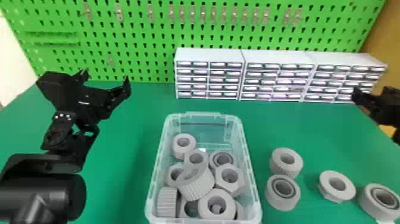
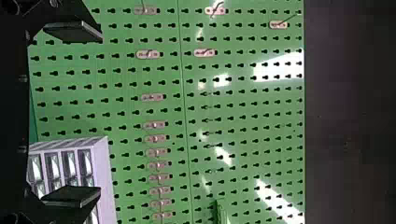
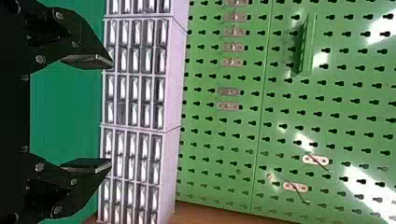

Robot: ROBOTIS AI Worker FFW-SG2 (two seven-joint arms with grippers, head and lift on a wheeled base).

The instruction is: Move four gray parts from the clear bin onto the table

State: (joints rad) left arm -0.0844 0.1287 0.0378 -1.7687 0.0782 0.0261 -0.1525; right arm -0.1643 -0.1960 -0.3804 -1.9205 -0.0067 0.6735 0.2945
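The clear bin [image 1: 251, 178] stands on the green table [image 1: 128, 131], holding several gray rings, nuts and knurled parts, among them a large ribbed part [image 1: 198, 183] lying tilted on top. To its right, several gray parts rest on the table: a ribbed ring [image 1: 276, 169], a round part [image 1: 275, 198] touching or almost touching it, a flanged nut [image 1: 326, 186] and a ring [image 1: 372, 205]. My left gripper [image 1: 105, 78] is raised left of the bin, open and empty; its fingers are wide apart. At the right edge is my right gripper [image 1: 369, 99], and the right gripper [image 3: 88, 114] is open and empty.
White drawer cabinets [image 1: 208, 55] line the back of the table, right of centre. Behind them rises a green pegboard [image 1: 143, 38] with small metal hooks. The left arm [image 1: 44, 190] stretches over the table's left side.
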